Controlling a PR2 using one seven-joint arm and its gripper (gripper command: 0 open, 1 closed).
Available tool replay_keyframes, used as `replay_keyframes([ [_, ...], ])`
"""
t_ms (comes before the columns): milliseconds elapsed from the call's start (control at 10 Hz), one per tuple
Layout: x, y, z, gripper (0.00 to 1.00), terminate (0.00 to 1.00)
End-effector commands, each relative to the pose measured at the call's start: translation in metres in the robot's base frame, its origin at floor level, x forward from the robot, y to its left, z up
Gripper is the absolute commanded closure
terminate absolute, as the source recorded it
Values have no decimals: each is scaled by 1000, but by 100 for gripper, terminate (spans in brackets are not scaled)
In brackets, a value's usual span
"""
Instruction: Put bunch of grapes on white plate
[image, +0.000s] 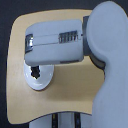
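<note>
The white plate (42, 82) lies on the wooden table toward the exterior view's left. A small dark lumpy shape, the bunch of grapes (35, 74), shows over the plate's upper left part. My gripper (33, 69) points down right above it, and the grey wrist housing covers most of it. The fingers are hidden, so I cannot tell whether they hold the grapes or whether the bunch rests on the plate.
The light wooden table (70, 92) has rounded corners and a dark floor around it. My big grey forearm (55, 42) spans the table's middle, and the shoulder (110, 60) fills the exterior view's right.
</note>
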Motion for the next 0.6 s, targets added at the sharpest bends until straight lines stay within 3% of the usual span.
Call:
replay_keyframes([
  [0, -5, 20, -11, 100, 0],
  [500, -5, 13, -19, 100, 0],
])
